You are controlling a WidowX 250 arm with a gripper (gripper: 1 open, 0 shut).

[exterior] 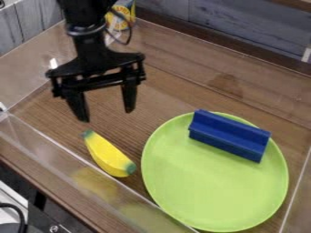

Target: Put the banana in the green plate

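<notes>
The yellow banana [108, 154] lies on the wooden table near the front left, just left of the green plate [206, 187]. My gripper [105, 103] hangs open above the table, a short way behind and above the banana, its two dark fingers spread wide and pointing down with nothing between them. The plate fills the front right and carries a blue rectangular block [228, 135] on its far side.
Clear plastic walls [36, 136] enclose the wooden table on the left and front. A yellow can [118, 16] stands at the back left, partly behind the arm.
</notes>
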